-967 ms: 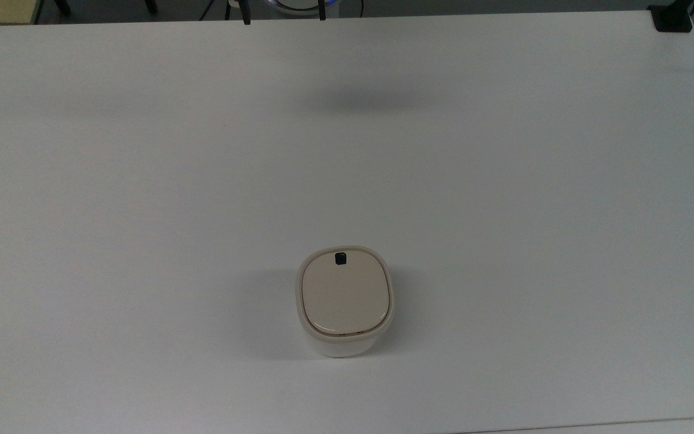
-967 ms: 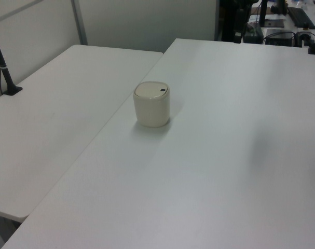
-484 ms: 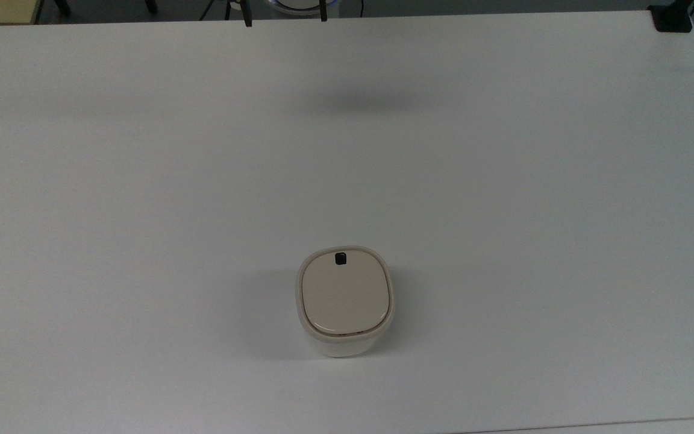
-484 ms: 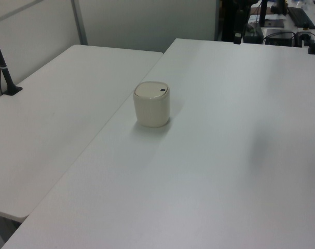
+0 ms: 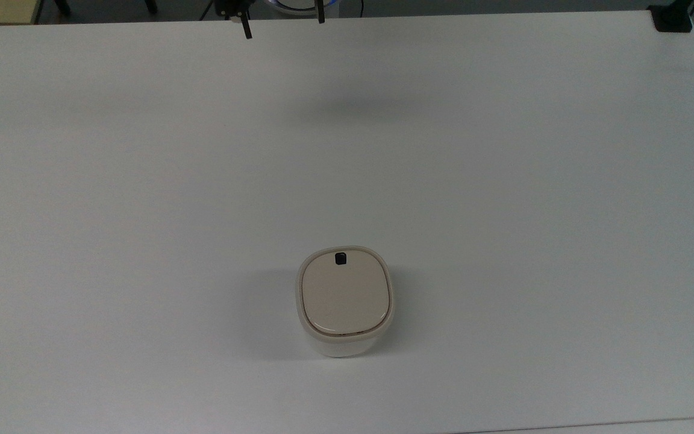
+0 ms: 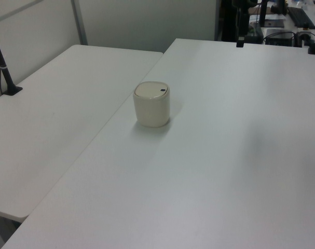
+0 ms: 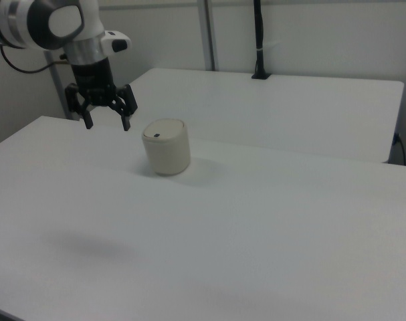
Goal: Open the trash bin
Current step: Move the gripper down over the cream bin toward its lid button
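The trash bin (image 5: 344,300) (image 6: 152,104) (image 7: 166,146) is a small cream-white pot with a flat beige lid, and that lid lies flat and closed. A black square button (image 5: 340,258) sits near the lid's far edge in the top view. It stands on a white table (image 5: 503,181). My gripper (image 7: 107,123) hangs in the air well above the table, to the right view's left of the bin, open with nothing between its fingers. Its two fingertips (image 5: 247,31) poke in at the top view's upper edge, far from the bin.
A second white table (image 6: 53,124) adjoins the first along a seam beside the bin. Black clamp posts stand at table edges (image 6: 4,67) (image 7: 259,40). A clamp (image 5: 672,18) sits at the top view's upper right corner. Open table surface surrounds the bin.
My gripper's fingertips have come down and further into the top view's upper edge. The shadow on the table shifted slightly. The bin has not moved.
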`<state>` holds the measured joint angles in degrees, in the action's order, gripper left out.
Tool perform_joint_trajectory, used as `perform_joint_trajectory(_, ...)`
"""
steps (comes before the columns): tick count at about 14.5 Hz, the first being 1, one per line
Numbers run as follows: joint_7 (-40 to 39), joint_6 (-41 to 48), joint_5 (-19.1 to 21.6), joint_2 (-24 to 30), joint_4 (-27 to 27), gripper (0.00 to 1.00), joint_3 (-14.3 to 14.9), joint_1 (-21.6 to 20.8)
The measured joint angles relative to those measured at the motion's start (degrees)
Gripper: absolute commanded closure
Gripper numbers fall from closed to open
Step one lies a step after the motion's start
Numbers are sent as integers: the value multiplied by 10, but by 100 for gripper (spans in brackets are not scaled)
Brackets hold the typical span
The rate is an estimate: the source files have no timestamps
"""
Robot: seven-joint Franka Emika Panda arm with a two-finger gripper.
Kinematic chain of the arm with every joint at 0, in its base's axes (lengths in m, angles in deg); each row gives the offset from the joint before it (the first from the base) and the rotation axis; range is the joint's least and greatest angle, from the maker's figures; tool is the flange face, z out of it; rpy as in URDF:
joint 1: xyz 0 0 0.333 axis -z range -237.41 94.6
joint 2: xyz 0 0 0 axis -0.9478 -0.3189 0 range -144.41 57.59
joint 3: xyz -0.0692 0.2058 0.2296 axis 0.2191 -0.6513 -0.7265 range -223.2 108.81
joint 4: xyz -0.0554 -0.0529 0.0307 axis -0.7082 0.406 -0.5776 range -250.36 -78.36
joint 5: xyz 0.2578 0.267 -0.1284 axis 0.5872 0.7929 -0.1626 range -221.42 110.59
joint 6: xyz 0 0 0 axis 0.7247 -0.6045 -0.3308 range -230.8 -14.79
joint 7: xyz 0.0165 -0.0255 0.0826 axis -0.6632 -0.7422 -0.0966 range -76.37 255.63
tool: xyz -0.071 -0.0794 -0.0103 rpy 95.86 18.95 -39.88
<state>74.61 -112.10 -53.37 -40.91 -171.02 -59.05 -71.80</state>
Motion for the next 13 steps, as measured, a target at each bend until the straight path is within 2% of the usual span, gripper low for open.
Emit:
perform_joint_trajectory(3,-13,-20,-18,-20,1,68,0,0)
perform_joint_trajectory(5,-13,-61,-18,-35,2,89,0,-1)
perform_joint_trajectory(7,19,-116,-18,-52,3,100,0,-1)
perform_joint_trajectory(10,115,-218,-20,-85,4,100,-1,-19)
perform_joint_trajectory(13,217,-311,-41,-122,4,100,-3,-46)
